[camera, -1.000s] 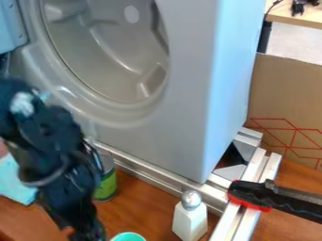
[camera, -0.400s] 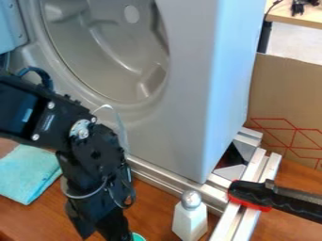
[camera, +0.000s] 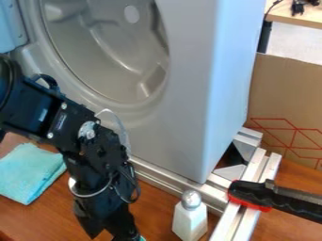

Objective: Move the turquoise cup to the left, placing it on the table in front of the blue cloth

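The black gripper (camera: 119, 226) hangs at the bottom edge, left of centre, pointing down at the wooden table. Right beside its lower end a bit of a teal cup (camera: 142, 238) peeks out, the rest hidden by the gripper or cut off by the edge; whether they touch I cannot tell. To the right stands an upright white bottle (camera: 190, 220) with a silver cap. A folded light-blue cloth (camera: 28, 172) lies on the table left of the arm.
A large grey appliance-like panel (camera: 182, 94) with a round recess rises behind the arm. Metal rails (camera: 170, 183) run along its foot. A black and red clamp (camera: 273, 197) rests across the rails at the right. Behind stands a cardboard sheet (camera: 289, 94).
The arm has swung right from the left side, covering the green-labelled can and most of the teal cup. More of the blue cloth shows. Bottle and clamp have stayed put.
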`<state>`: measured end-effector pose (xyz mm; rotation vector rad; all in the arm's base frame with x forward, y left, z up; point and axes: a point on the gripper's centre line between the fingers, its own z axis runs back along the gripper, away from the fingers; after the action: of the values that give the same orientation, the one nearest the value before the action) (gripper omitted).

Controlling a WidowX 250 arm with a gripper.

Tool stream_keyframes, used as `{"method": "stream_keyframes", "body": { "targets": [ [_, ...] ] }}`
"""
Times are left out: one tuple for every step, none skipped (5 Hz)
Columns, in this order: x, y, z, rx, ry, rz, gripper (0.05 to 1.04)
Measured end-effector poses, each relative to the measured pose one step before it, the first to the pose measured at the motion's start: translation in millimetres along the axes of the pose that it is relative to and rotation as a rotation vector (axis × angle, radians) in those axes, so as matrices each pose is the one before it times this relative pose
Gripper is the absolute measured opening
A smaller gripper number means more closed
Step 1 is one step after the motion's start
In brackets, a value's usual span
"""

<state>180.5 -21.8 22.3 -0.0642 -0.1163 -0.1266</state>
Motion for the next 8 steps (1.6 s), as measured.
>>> {"method": "stream_keyframes", "body": {
  "targets": [
    [-1.38,-0.54,-11.48,-0.0083,0.0153,0.0100,0.938],
    [-2.67,-2.57,-4.15,-0.0186,-0.0055,0.0034,0.648],
    [-6.89,-0.20,-1.91,-0.0457,-0.0217,0.0159,0.355],
    [-3.30,-0.22,7.38,-0.0206,-0.0167,-0.0036,0.154],
    [2.28,6.77,28.34,-0.0113,-0.0786,0.0179,0.093],
    [-0.70,15.02,24.81,0.0230,-0.0771,0.0581,0.092],
    [-1.87,35.06,8.71,0.0491,0.0131,0.0802,0.092],
    [5.18,35.00,-6.51,0.0322,0.0152,0.0622,0.092]
  ]
}}
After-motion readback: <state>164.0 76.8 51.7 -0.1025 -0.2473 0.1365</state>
